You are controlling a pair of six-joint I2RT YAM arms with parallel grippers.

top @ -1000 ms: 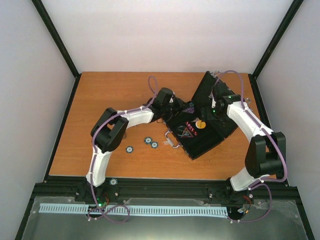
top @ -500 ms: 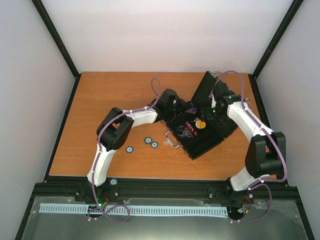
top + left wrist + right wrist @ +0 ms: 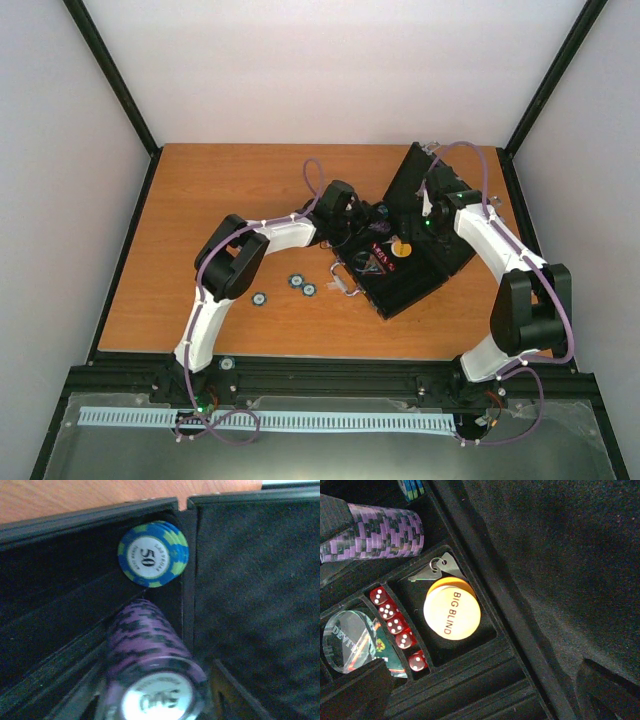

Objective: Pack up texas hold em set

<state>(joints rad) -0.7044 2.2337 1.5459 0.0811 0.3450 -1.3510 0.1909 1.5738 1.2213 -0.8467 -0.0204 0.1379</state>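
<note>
The left pincer [image 3: 152, 682] is opening around a purple chip stack [image 3: 145, 645] lying on its side, in a chip groove of the open case [image 3: 405, 285]. Over the last second the left arm has lowered, so the stack now sits inside the case, pointing at the blue chips [image 3: 152, 555] already at the groove's far end. It is already set down and being released.

The right pincer [image 3: 430, 205] is up by the raised lid [image 3: 408, 180], apparently spread with nothing in it, though its fingers barely show.

Beside the groove, the red dice [image 3: 395, 625], the "Big Blind" disc [image 3: 452, 609] and a small key [image 3: 432, 570] already lie in their compartments. Three loose chips [image 3: 296, 282] lie on the table left of the case handle [image 3: 342, 280], not yet packed. The groove walls leave little room beside the stack.
</note>
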